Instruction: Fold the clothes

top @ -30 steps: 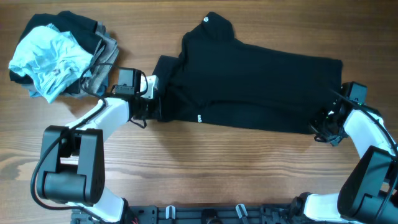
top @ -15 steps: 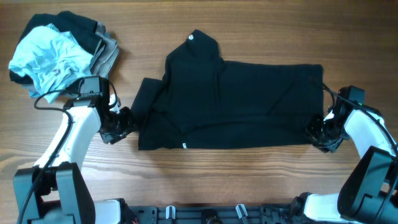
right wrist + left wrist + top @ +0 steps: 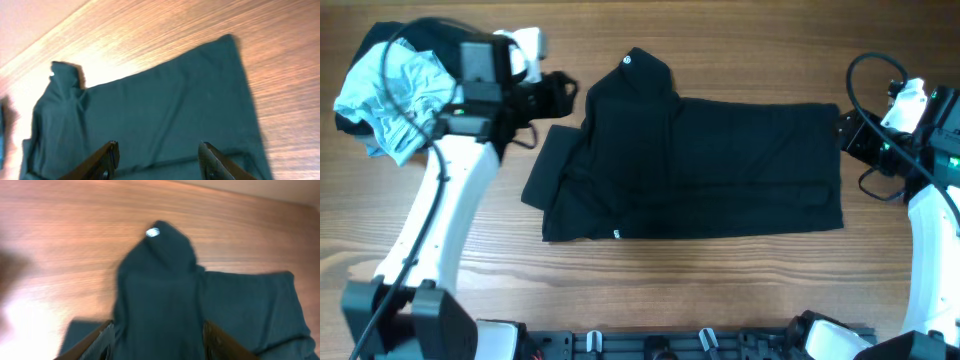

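The clothes, a black short-sleeved shirt, lie flat across the middle of the table, collar end pointing to the left. A small white label shows at the near edge. My left gripper hovers off the shirt's far left corner, open and empty. In the left wrist view the gripper looks down on a sleeve and its white mark. My right gripper hangs at the shirt's right edge, open and empty. In the right wrist view that gripper is above the shirt.
A pile of other garments sits at the far left corner: a light blue one on top, a grey-beige one beside it. The arms' base rail runs along the near edge. A black cable loops by the right arm.
Both grippers have opened and let go of the shirt, then lifted away: the left toward the far left, the right toward the far right. The shirt lies slightly further left than before.
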